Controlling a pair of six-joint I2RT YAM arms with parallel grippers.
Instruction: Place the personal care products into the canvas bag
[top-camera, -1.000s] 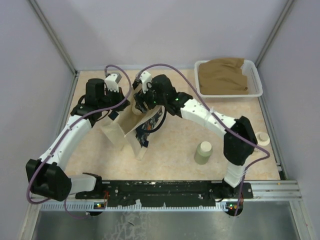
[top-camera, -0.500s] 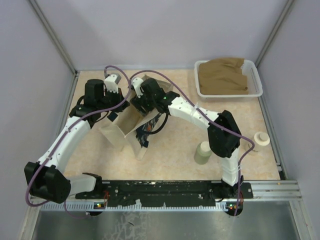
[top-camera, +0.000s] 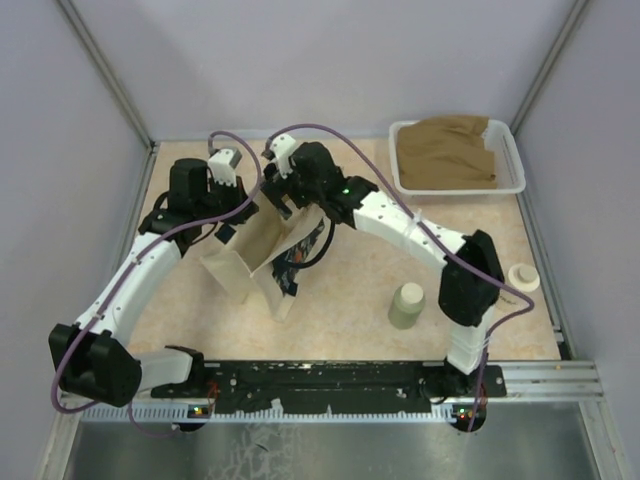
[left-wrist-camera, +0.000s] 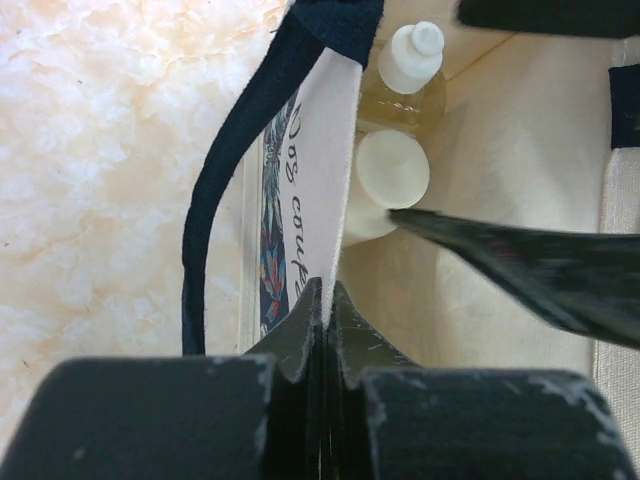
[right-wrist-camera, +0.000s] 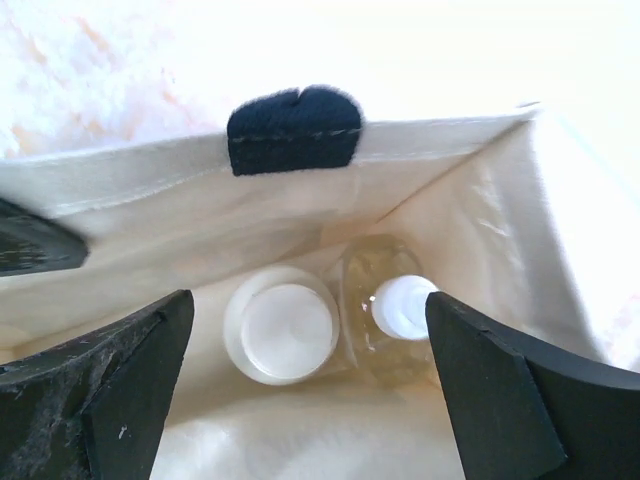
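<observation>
The canvas bag (top-camera: 262, 252) stands open left of the table's middle. My left gripper (top-camera: 230, 212) is shut on its upper rim, and in the left wrist view the jaws (left-wrist-camera: 325, 292) pinch the beige edge beside the navy handle (left-wrist-camera: 215, 215). Directly over the bag's mouth, my right gripper (top-camera: 290, 200) is open and holds nothing (right-wrist-camera: 308, 305). Below it, at the bag's bottom, a cream bottle with a white cap (right-wrist-camera: 280, 322) stands next to a clear amber bottle (right-wrist-camera: 395, 310). Both also show in the left wrist view: cream bottle (left-wrist-camera: 392, 170), amber bottle (left-wrist-camera: 405, 75). The pale olive cylinder (top-camera: 406, 305) stands upright on the table right of the bag.
A white tray (top-camera: 515, 170) holding a folded brown cloth (top-camera: 450, 150) sits at the back right. A small cream capped item (top-camera: 522, 277) stands near the right edge, beside my right arm's elbow (top-camera: 470, 280). Walls close in the table on three sides.
My right gripper dipped towards the bag's mouth, then opened wide and lifted slightly; its elbow swung left and back to the right. The left gripper has kept its hold on the bag's rim.
</observation>
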